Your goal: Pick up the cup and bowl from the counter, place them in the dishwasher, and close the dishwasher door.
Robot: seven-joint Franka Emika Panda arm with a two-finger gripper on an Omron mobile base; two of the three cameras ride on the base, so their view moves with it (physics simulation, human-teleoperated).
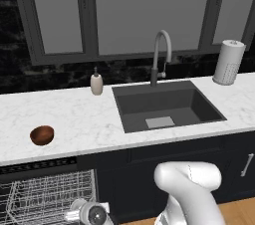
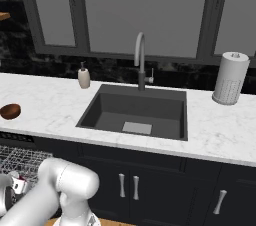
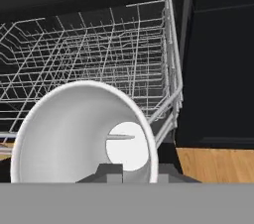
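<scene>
Looking down the pincer point(image 3: 133, 172), the cup point(image 3: 84, 134) sits between the fingers, white inside facing the camera, apparently gripped (fingertips mostly hidden behind it). It hangs over the white wire rack point(image 3: 89, 59) of the open dishwasher point(image 1: 47, 196). Bowl point(image 1: 42, 135) rests on the counter point(image 1: 89, 119), left of the sink point(image 1: 167, 107), well apart from the soap dispenser point(image 1: 96, 82).

Dark inset sink point(image 1: 169, 104) w/ grey curved faucet point(image 1: 160, 57) behind. Beige soap dispenser point(image 1: 96, 82) left of sink, paper towel roll point(image 1: 228, 62) far right. Frosted windows point(image 1: 149, 7) above. Wood floor point(image 3: 216, 164).
</scene>
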